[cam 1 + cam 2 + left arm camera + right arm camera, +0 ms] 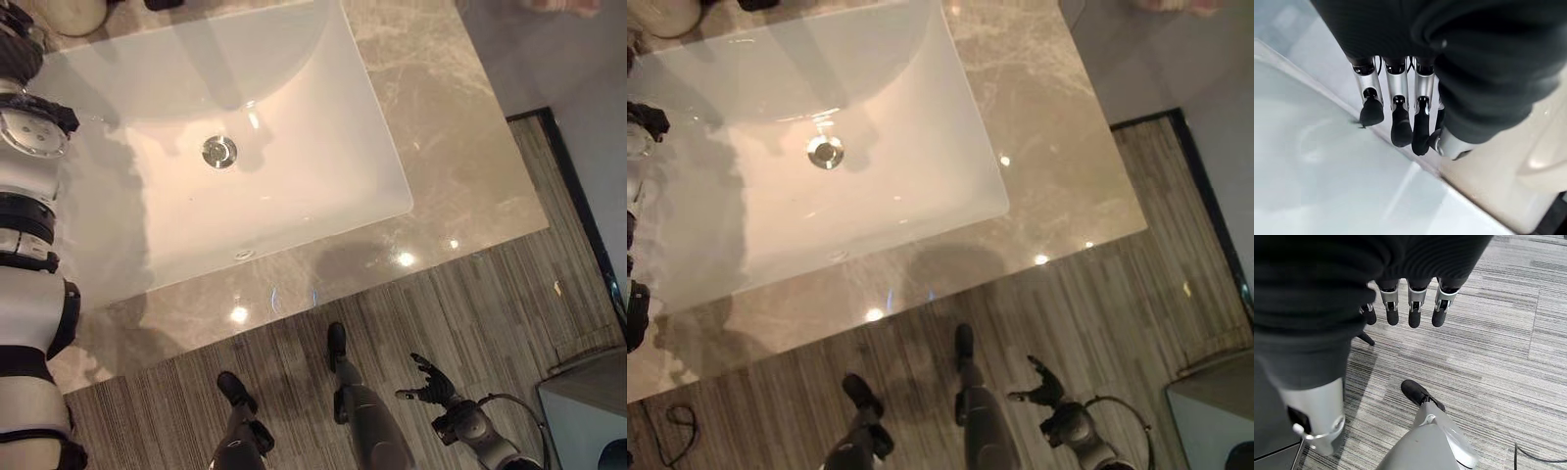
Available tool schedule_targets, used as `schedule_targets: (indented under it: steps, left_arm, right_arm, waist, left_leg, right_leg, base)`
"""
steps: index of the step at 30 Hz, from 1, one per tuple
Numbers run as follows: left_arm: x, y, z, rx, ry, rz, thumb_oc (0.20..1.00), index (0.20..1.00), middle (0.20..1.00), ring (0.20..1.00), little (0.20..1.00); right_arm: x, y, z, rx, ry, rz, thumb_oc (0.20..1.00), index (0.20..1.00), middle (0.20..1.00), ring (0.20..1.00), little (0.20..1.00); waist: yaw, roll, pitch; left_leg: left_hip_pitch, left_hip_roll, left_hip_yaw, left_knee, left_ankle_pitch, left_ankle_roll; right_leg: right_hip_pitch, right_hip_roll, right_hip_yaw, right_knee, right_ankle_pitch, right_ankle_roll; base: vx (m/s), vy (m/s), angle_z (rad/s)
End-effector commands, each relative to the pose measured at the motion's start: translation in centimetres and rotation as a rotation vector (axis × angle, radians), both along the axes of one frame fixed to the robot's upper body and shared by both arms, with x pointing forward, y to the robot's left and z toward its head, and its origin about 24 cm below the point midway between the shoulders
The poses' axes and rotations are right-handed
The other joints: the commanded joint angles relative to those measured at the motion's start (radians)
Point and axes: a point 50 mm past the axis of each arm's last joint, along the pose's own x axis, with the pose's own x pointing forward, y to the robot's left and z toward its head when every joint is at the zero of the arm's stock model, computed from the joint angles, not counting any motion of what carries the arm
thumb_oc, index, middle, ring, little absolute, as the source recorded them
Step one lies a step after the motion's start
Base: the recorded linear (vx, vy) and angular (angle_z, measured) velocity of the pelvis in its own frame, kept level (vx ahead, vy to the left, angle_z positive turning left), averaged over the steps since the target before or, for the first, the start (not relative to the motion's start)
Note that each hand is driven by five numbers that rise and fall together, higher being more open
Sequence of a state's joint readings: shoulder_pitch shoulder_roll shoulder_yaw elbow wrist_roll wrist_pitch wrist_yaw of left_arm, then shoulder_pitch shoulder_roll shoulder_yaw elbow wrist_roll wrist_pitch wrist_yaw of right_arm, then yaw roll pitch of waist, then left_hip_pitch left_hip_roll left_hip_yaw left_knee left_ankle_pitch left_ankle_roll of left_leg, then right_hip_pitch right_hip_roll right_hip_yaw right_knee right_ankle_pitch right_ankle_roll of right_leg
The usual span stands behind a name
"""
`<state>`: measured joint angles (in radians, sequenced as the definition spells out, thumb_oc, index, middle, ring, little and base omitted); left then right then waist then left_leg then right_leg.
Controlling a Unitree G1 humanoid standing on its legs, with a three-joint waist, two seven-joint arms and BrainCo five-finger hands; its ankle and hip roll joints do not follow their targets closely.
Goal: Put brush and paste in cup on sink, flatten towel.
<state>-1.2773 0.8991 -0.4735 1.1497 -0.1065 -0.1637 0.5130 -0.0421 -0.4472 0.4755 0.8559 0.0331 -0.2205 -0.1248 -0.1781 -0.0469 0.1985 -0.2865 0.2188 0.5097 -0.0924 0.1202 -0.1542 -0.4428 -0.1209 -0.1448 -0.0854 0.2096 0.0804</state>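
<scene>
Sink basin (294,108), white and rectangular with a metal drain (219,152), holds nothing; brush, paste, cup and towel cannot be made out, so the task looks hardly begun. Left hand (1400,122) hangs over the basin's rim with fingers nearly closed and thumb against them, perhaps pinching something thin. Right hand (429,380) hangs low beside the body with fingers spread, idle over the floor. Glossy grey marble surface (460,166) surrounds the basin; striped grey carpet (1488,342) lies below it

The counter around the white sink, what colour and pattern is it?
The counter is grey-beige stone with pale marbled veins, glossy; it shows best in the left eye view.
</scene>
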Motion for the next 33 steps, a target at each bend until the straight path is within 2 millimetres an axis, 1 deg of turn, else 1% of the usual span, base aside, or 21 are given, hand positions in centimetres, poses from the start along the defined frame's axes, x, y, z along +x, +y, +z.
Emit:
schedule_targets:
  steps: [1, 4, 10, 11, 12, 13, 14, 15, 16, 17, 18, 20, 22, 24, 25, 26, 29, 30, 31, 32, 33]
  left_arm:
    - [-1.2, 1.8, 1.1, -0.052, -0.081, 0.090, 0.200, 0.200, 0.200, 0.200, 0.200]
    - [-1.6, 2.4, 0.4, -0.073, -0.086, 0.125, 0.200, 0.200, 0.200, 0.200, 0.200]
    - [-1.6, 2.1, -0.8, -0.051, -0.100, 0.109, 0.200, 0.200, 0.200, 0.200, 0.200]
    - [-2.1, 1.2, -0.8, 0.004, -0.158, 0.051, 0.200, 0.200, 0.200, 0.200, 0.200]
    - [-2.7, 1.0, -1.2, 0.016, -0.192, 0.020, 0.200, 0.200, 0.200, 0.200, 0.200]
    - [-2.8, 1.2, -1.5, 0.012, -0.190, 0.024, 0.200, 0.200, 0.200, 0.200, 0.200]
    - [-3.8, 1.1, -2.0, 0.039, -0.222, -0.003, 0.200, 0.200, 0.200, 0.200, 0.200]
    - [-6.3, 0.7, -3.9, 0.113, -0.256, -0.065, 0.200, 0.200, 0.200, 0.200, 0.200]
    - [-8.3, 1.2, -6.1, 0.125, -0.243, -0.055, 0.200, 0.200, 0.200, 0.200, 0.200]
    - [-9.8, 1.2, -7.6, 0.127, -0.242, -0.060, 0.200, 0.200, 0.200, 0.200, 0.200]
    - [-12.0, 2.3, -10.6, 0.081, -0.213, -0.010, 0.200, 0.200, 0.200, 0.200, 0.200]
    - [-15.8, 3.7, -14.6, 0.036, -0.122, 0.083, 0.200, 0.200, 0.200, 0.200, 0.200]
    - [-18.9, 4.4, -17.4, -0.007, -0.050, 0.170, 0.200, 0.200, 0.200, 0.200, 0.200]
    - [-22.2, 5.6, -20.9, -0.073, 0.077, 0.282, 0.200, 0.200, 0.200, 0.200, 0.200]
    - [-22.3, 5.6, -20.9, -0.074, 0.079, 0.284, 0.200, 0.200, 0.200, 0.200, 0.200]
    - [-25.0, 6.1, -24.3, -0.181, 0.195, 0.360, 0.200, 0.200, 0.200, 0.200, 0.200]
    - [-27.8, 5.7, -29.1, -0.383, 0.329, 0.404, 0.200, 0.200, 0.200, 0.200, 0.200]
    - [-28.0, 5.6, -30.1, -0.424, 0.362, 0.403, 0.200, 0.200, 0.200, 0.200, 0.200]
    - [-28.0, 5.6, -30.1, -0.424, 0.362, 0.402, 0.200, 0.200, 0.200, 0.200, 0.200]
    - [-28.7, 5.1, -32.7, -0.515, 0.462, 0.419, 0.200, 0.200, 0.200, 0.200, 0.200]
    - [-29.0, 4.7, -34.0, -0.560, 0.505, 0.426, 0.200, 0.200, 0.200, 0.200, 0.200]
  right_arm:
    - [-1.3, -2.0, -0.2, -0.045, 0.039, -0.031, 1.000, 1.000, 1.000, 1.000, 1.000]
    - [-2.2, -2.2, -0.8, -0.060, 0.083, -0.029, 1.000, 1.000, 1.000, 1.000, 1.000]
    - [-3.7, -2.8, -1.7, -0.089, 0.156, -0.058, 1.000, 1.000, 1.000, 1.000, 1.000]
    - [-4.5, -3.0, -2.2, -0.092, 0.189, -0.096, 1.000, 1.000, 1.000, 1.000, 1.000]
    - [-4.9, -3.0, -2.4, -0.095, 0.207, -0.108, 1.000, 1.000, 1.000, 1.000, 1.000]
    - [-4.9, -3.1, -2.4, -0.100, 0.209, -0.105, 1.000, 1.000, 1.000, 1.000, 1.000]
    - [-5.1, -3.3, -2.5, -0.103, 0.221, -0.111, 1.000, 1.000, 1.000, 1.000, 1.000]
    - [-5.7, -3.4, -2.8, -0.097, 0.240, -0.141, 1.000, 1.000, 1.000, 1.000, 1.000]
    - [-6.5, -3.6, -3.1, -0.115, 0.274, -0.139, 1.000, 1.000, 1.000, 1.000, 1.000]
    - [-6.8, -3.5, -3.3, -0.116, 0.291, -0.144, 1.000, 1.000, 1.000, 1.000, 1.000]
    - [-7.2, -3.5, -3.6, -0.131, 0.313, -0.143, 1.000, 1.000, 1.000, 1.000, 1.000]
    - [-7.8, -3.5, -3.8, -0.142, 0.346, -0.117, 1.000, 1.000, 1.000, 1.000, 1.000]
    - [-8.5, -3.8, -3.9, -0.152, 0.362, -0.116, 1.000, 1.000, 1.000, 1.000, 1.000]
    - [-8.9, -4.5, -3.8, -0.161, 0.378, -0.138, 1.000, 1.000, 1.000, 1.000, 1.000]
    - [-9.0, -4.6, -3.8, -0.163, 0.379, -0.136, 1.000, 1.000, 1.000, 1.000, 1.000]
    - [-9.2, -5.7, -3.5, -0.169, 0.380, -0.192, 1.000, 1.000, 1.000, 1.000, 1.000]
    - [-10.1, -7.5, -3.2, -0.151, 0.380, -0.373, 1.000, 1.000, 1.000, 1.000, 1.000]
    - [-10.1, -7.7, -3.1, -0.140, 0.369, -0.408, 1.000, 1.000, 1.000, 1.000, 1.000]
    - [-10.1, -7.7, -3.1, -0.140, 0.369, -0.408, 1.000, 1.000, 1.000, 1.000, 1.000]
    - [-9.9, -8.0, -2.9, -0.124, 0.345, -0.459, 1.000, 1.000, 1.000, 1.000, 1.000]
    - [-9.6, -7.8, -2.9, -0.109, 0.336, -0.464, 1.000, 1.000, 1.000, 1.000, 1.000]
  waist:
    - [0.018, 0.037, 0.009]
    - [0.028, 0.028, -0.001]
    - [0.049, 0.021, -0.017]
    - [0.064, 0.013, -0.025]
    - [0.075, 0.011, -0.030]
    - [0.071, 0.015, -0.029]
    - [0.077, 0.015, -0.036]
    - [0.110, 0.007, -0.047]
    - [0.112, 0.015, -0.055]
    - [0.130, 0.011, -0.063]
    - [0.144, 0.013, -0.069]
    - [0.164, 0.013, -0.080]
    - [0.181, 0.013, -0.087]
    - [0.219, 0.011, -0.088]
    - [0.214, 0.012, -0.088]
    - [0.249, 0.003, -0.082]
    - [0.284, -0.021, -0.065]
    - [0.283, -0.026, -0.064]
    - [0.283, -0.027, -0.064]
    - [0.279, -0.027, -0.063]
    - [0.270, -0.025, -0.066]
  left_leg:
    - [0.086, 0.044, -0.073, 0.005, 0.008, -0.069]
    - [0.103, 0.041, -0.083, 0.005, 0.000, -0.066]
    - [0.151, 0.031, -0.104, 0.005, -0.012, -0.057]
    - [0.168, 0.024, -0.102, 0.005, 0.003, -0.042]
    - [0.182, 0.021, -0.106, 0.005, 0.000, -0.040]
    - [0.185, 0.021, -0.106, 0.005, 0.000, -0.040]
    - [0.202, 0.018, -0.110, 0.005, -0.005, -0.037]
    - [0.230, 0.015, -0.122, 0.005, -0.012, -0.034]
    - [0.244, 0.017, -0.129, 0.005, -0.016, -0.032]
    - [0.254, 0.017, -0.135, 0.005, -0.019, -0.030]
    - [0.265, 0.019, -0.143, 0.005, -0.018, -0.030]
    - [0.279, 0.029, -0.152, 0.005, -0.014, -0.032]
    - [0.279, 0.035, -0.167, 0.005, -0.007, -0.034]
    - [0.280, 0.026, -0.188, 0.005, -0.002, -0.026]
    - [0.281, 0.026, -0.191, 0.005, -0.002, -0.026]
    - [0.293, -0.005, -0.221, 0.023, -0.013, -0.008]
    - [0.270, -0.086, -0.329, 0.214, -0.150, 0.022]
    - [0.271, -0.109, -0.354, 0.217, -0.171, 0.031]
    - [0.270, -0.110, -0.354, 0.217, -0.170, 0.032]
    - [0.284, -0.135, -0.382, 0.222, -0.194, 0.038]
    - [0.305, -0.149, -0.396, 0.189, -0.215, 0.052]
  right_leg:
    - [0.068, -0.021, -0.040, -0.002, 0.004, 0.146]
    - [0.092, -0.029, -0.052, -0.002, 0.001, 0.148]
    - [0.157, -0.043, -0.077, -0.002, -0.012, 0.147]
    - [0.184, -0.053, -0.098, -0.002, -0.004, 0.132]
    - [0.203, -0.053, -0.104, -0.002, -0.011, 0.129]
    - [0.206, -0.053, -0.104, -0.002, -0.011, 0.129]
    - [0.229, -0.051, -0.110, -0.002, -0.021, 0.126]
    - [0.270, -0.048, -0.120, -0.002, -0.037, 0.117]
    - [0.295, -0.046, -0.129, -0.002, -0.052, 0.112]
    - [0.312, -0.044, -0.138, -0.001, -0.062, 0.108]
    - [0.332, -0.040, -0.147, 0.004, -0.073, 0.100]
    - [0.363, -0.028, -0.166, 0.006, -0.093, 0.088]
    - [0.392, -0.020, -0.193, 0.003, -0.113, 0.081]
    - [0.411, -0.024, -0.226, 0.003, -0.119, 0.079]
    - [0.414, -0.025, -0.228, 0.003, -0.119, 0.080]
    - [0.430, -0.039, -0.245, 0.006, -0.118, 0.080]
    - [0.447, -0.074, -0.256, 0.013, -0.096, 0.077]
    - [0.443, -0.082, -0.255, 0.021, -0.090, 0.078]
    - [0.442, -0.083, -0.256, 0.021, -0.090, 0.078]
    - [0.429, -0.086, -0.244, 0.034, -0.080, 0.081]
    - [0.416, -0.090, -0.232, 0.045, -0.072, 0.087]
  base:
    - [-0.02, 0.008, 0.15]
    - [-0.01, 0.008, 0.15]
    - [-0.01, 0.013, 0.12]
    - [-0.06, -0.011, 0.14]
    - [-0.06, -0.012, 0.14]
    - [0.01, 0.005, 0.21]
    - [0.02, 0.000, 0.24]
    - [0.02, -0.002, 0.18]
    - [0.01, -0.003, 0.08]
    - [-0.01, -0.009, 0.12]
    - [-0.01, -0.028, 0.14]
    - [-0.02, -0.053, 0.45]
    - [-0.07, -0.055, 0.42]
    - [-0.07, -0.030, 0.49]
    - [-0.10, -0.004, 0.60]
    - [-0.12, -0.003, 0.52]
    - [-0.18, 0.046, 0.31]
    - [-0.13, 0.068, 0.26]
    - [-0.14, 0.114, 0.37]
    - [-0.15, 0.142, 0.39]
    - [-0.29, 0.331, 0.23]
